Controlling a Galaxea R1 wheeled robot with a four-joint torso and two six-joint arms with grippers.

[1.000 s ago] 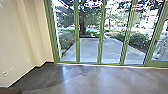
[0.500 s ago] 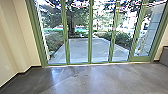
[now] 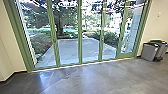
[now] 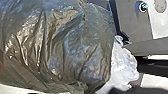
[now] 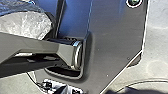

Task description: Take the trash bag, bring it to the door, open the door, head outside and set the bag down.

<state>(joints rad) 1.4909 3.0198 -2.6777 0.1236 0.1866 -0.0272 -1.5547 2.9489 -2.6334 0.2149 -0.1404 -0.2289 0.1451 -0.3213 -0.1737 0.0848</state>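
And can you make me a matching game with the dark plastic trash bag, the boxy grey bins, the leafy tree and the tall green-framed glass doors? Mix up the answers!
Column one
1. dark plastic trash bag
2. boxy grey bins
3. leafy tree with a dark trunk
4. tall green-framed glass doors

Column two
a. outside, seen through the glass
b. see-through, standing upright
c. indoors, near the right-hand end of the glass
d. wrinkled and shiny, large in the left wrist view

Right pairs: 1-d, 2-c, 3-a, 4-b
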